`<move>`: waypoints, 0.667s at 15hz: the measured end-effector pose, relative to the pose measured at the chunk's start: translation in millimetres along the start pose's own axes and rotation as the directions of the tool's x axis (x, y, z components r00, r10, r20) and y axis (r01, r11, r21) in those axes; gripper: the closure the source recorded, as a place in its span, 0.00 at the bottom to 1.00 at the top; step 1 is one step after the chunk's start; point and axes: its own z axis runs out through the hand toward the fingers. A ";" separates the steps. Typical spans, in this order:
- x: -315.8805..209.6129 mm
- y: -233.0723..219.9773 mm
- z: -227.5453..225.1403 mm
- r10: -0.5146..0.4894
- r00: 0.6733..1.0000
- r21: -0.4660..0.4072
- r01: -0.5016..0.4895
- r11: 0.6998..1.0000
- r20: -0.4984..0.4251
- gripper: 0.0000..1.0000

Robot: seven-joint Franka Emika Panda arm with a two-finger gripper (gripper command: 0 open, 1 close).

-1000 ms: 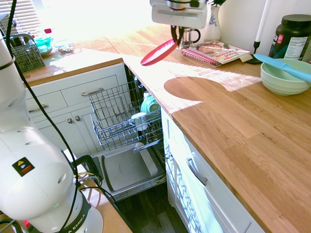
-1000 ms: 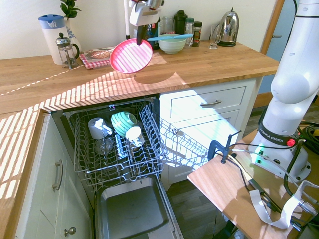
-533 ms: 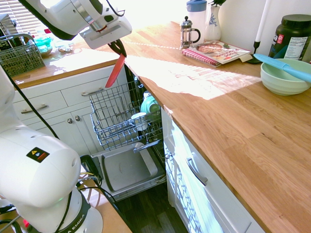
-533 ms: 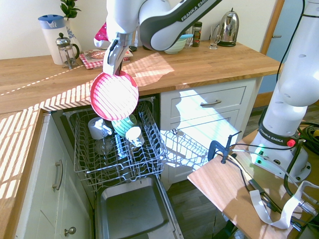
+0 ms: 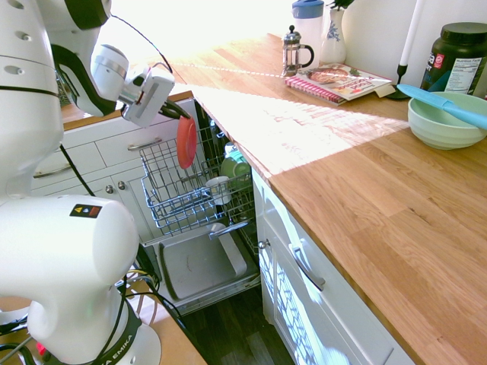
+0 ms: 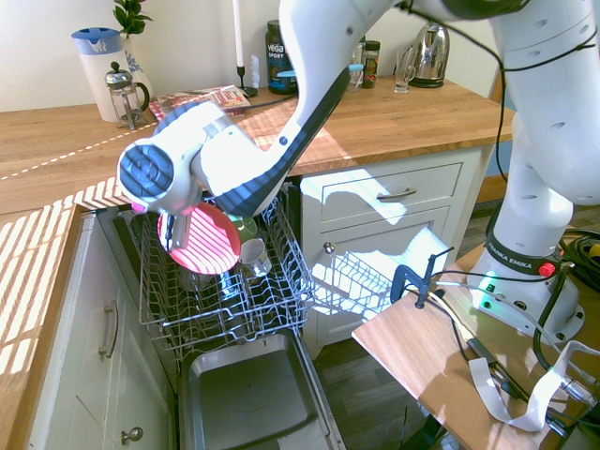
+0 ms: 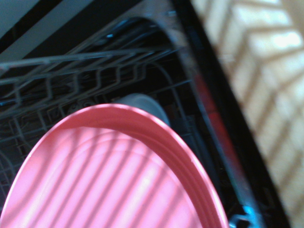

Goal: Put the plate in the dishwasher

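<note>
Fingers [image 5: 177,114] pinch the plate [image 5: 186,141] by its top rim. Plate hangs on edge, near upright, rim running top to bottom, face turned sideways. It sits over the dishwasher [image 6: 225,281] wire rack, just above the cups, not seated in the rack

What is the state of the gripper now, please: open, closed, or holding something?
Gripper: closed on the rim of the plate, held upright over the dishwasher rack.

Harsh slatted sunlight, blown-out glare on the worktop [image 5: 358,175], soft blurred wrist view.
</note>
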 end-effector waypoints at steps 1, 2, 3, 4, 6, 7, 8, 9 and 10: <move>-4.2 -18.9 6.1 -0.007 1.000 0.003 0.007 1.000 0.007 1.00; -3.5 -34.4 9.0 -0.015 1.000 0.005 0.015 1.000 0.007 1.00; 0.7 -45.9 12.1 -0.019 1.000 0.004 0.019 1.000 0.005 1.00; 5.4 -53.7 11.8 -0.022 1.000 0.006 0.022 1.000 0.008 1.00; 3.8 -65.8 13.8 -0.034 0.999 0.014 0.033 0.999 0.039 0.00; -5.1 -70.4 20.1 -0.040 0.997 0.012 0.039 0.999 0.068 0.00; -13.9 -74.7 27.7 -0.043 0.995 0.011 0.042 0.999 0.095 0.00; -18.9 -77.2 33.5 -0.044 0.993 0.007 0.043 0.999 0.107 0.00; -20.3 -77.1 35.8 -0.040 0.991 0.004 0.040 0.999 0.124 0.00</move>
